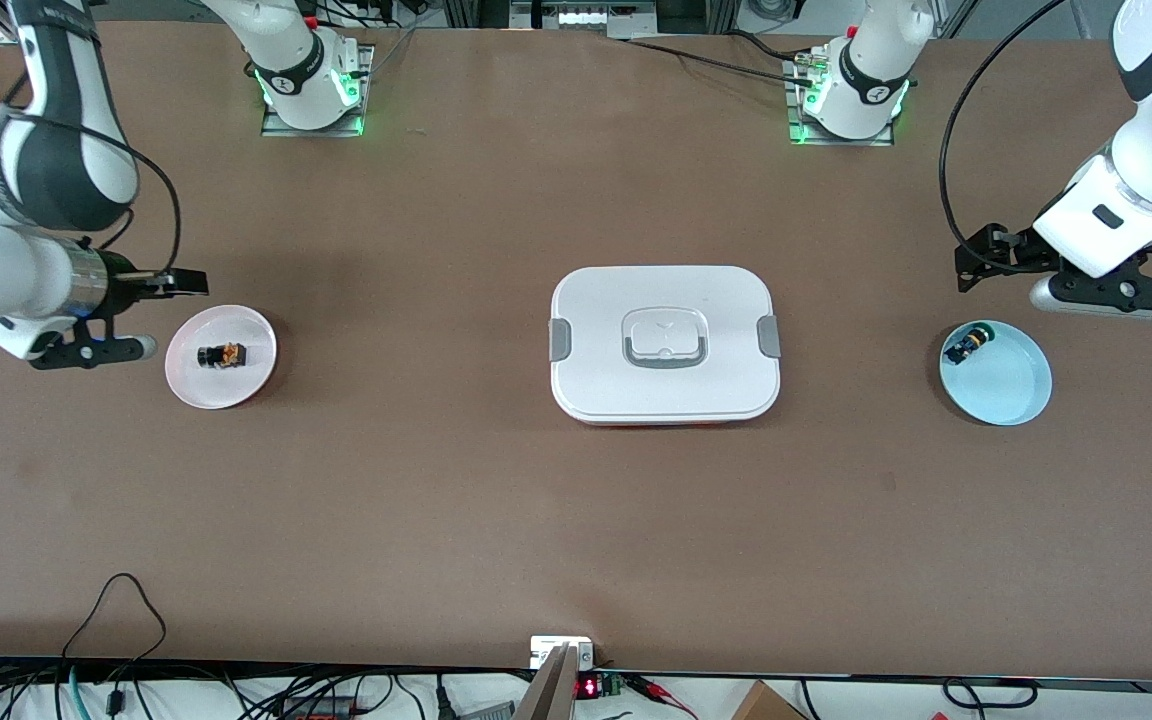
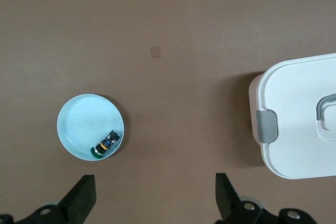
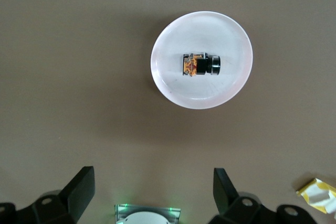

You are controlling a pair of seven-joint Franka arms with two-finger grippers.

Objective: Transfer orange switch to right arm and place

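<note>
Table brown, white box [image 1: 664, 400] mid. Orange switch [image 1: 221, 355] lies on its side in pink plate [image 1: 188, 388], right arm's end. Right hand [image 3: 152, 182] spread, empty, over table beside it. Left hand [image 2: 155, 187] spread by blue plate [image 1: 1016, 395]. Pick: centre on barrel, clear rim.

Matt brown table [image 1: 436, 500]; smooth white plastic box [image 1: 664, 400].

Bare bench [image 1: 416, 480] lies under both open jaws. The white lidded box [image 1: 665, 344] stands mid-bench between them, the one tall obstacle. The pink dish [image 1: 221, 357] and blue dish [image 1: 996, 373] near each gripper have seemingly low rims.
</note>
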